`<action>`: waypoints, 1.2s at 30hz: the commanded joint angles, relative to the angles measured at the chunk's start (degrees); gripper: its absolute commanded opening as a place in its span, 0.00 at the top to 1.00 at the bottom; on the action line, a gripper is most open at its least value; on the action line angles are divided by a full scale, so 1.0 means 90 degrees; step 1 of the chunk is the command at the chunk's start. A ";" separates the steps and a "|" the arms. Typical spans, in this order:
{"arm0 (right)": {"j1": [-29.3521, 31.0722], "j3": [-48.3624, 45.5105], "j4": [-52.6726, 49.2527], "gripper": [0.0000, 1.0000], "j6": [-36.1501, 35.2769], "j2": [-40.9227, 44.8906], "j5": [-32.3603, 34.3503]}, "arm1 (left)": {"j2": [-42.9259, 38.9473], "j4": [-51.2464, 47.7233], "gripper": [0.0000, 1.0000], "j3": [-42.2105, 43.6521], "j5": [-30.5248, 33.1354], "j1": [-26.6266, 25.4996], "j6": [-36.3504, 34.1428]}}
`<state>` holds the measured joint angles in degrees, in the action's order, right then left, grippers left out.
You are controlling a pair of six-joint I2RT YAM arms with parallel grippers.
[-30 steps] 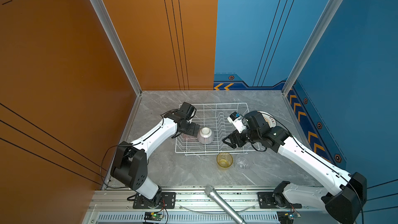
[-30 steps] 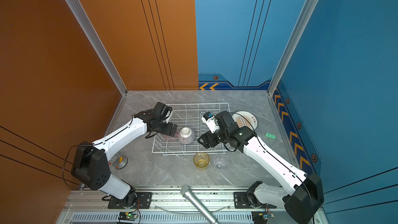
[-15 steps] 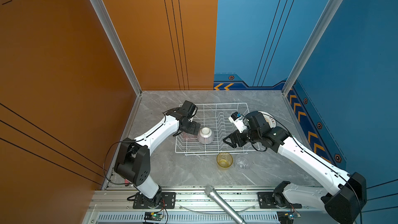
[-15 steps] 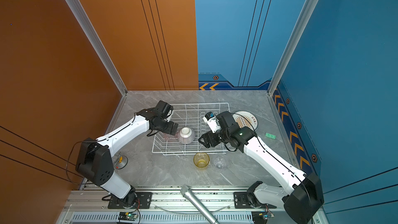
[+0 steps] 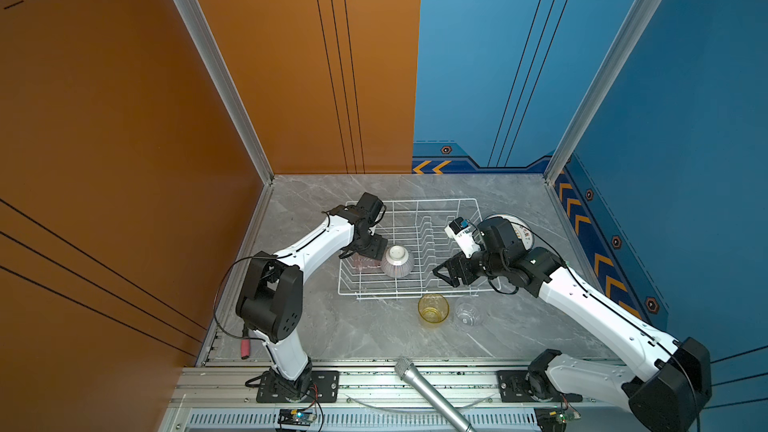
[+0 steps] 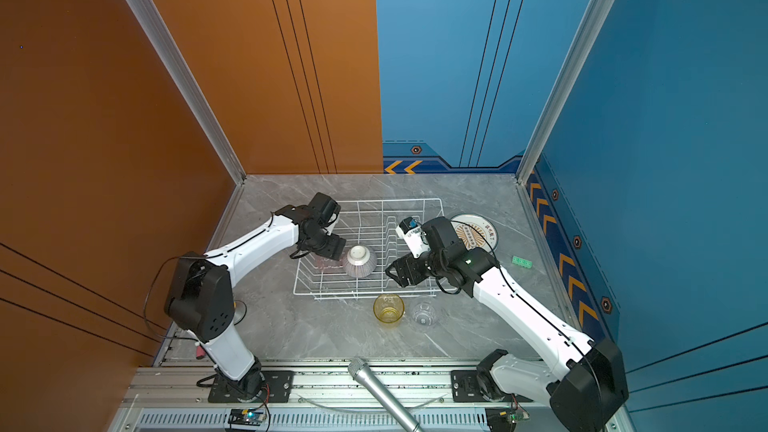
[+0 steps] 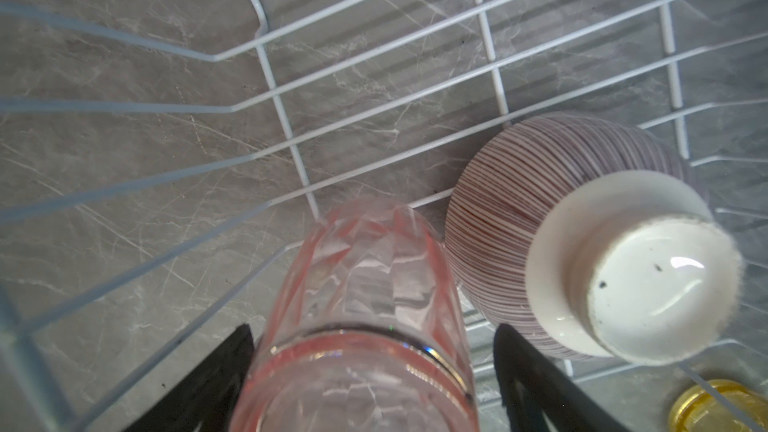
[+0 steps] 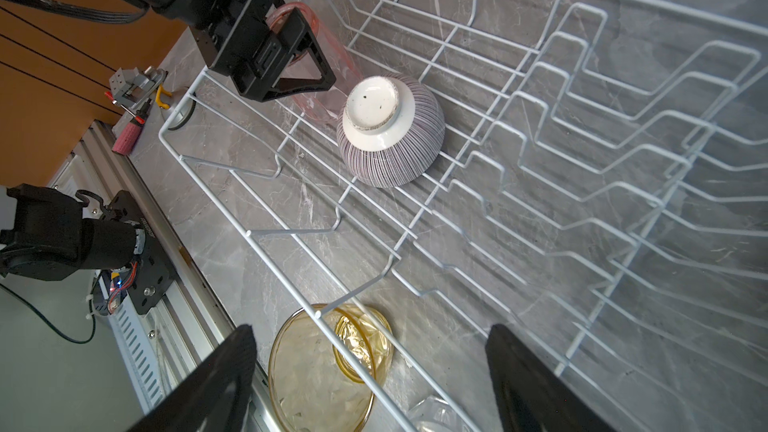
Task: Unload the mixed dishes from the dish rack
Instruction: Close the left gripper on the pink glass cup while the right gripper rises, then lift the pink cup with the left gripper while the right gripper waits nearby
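Bracketing pink tumbler (image 7: 357, 305) in dish rack (image 5: 409, 201) between wide left gripper (image 7: 372, 328) jaws, slight gaps either side, nothing clamped, evidently lined up for lifting out; striped bowl (image 7: 540, 209) just outside one finger; right gripper (image 8: 370, 328) wide, empty, held clear.

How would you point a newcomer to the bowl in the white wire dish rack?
Find the large white wire dish rack on the grey marble tabletop. In its left half, left of the upright plate wires, a round white ceramic bowl with fine dark stripes sits upside down, plain foot ring up. The pink faceted glass tumbler lying beside it is see-through and unstriped.
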<state>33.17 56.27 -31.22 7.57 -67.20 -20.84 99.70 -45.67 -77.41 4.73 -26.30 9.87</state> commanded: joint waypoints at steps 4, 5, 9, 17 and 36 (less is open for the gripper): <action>-0.0084 -0.0166 0.0159 0.15 0.0091 0.0132 -0.0099 | 0.0121 -0.0279 0.09 -0.0207 0.0140 -0.0017 -0.0030; -0.0082 -0.0177 0.0159 0.15 0.0088 0.0135 -0.0097 | 0.0147 -0.0304 0.09 -0.0217 0.0148 -0.0017 -0.0041; -0.0111 -0.0216 0.0159 0.15 0.0098 0.0164 -0.0107 | 0.0256 -0.0326 0.13 -0.0265 0.0071 -0.0017 -0.0052; -0.0189 -0.0305 0.0168 0.14 0.0132 0.0269 -0.0117 | 0.0445 -0.0358 0.33 -0.0325 -0.0152 0.0010 -0.0071; -0.0239 -0.0334 0.0291 0.14 0.0208 0.0282 -0.0173 | 0.0300 -0.0382 0.66 -0.0367 -0.0472 0.0062 -0.0217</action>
<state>31.42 53.87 -30.50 8.47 -65.49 -21.15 102.45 -47.09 -80.05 2.74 -26.15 8.75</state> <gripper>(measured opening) 0.859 0.754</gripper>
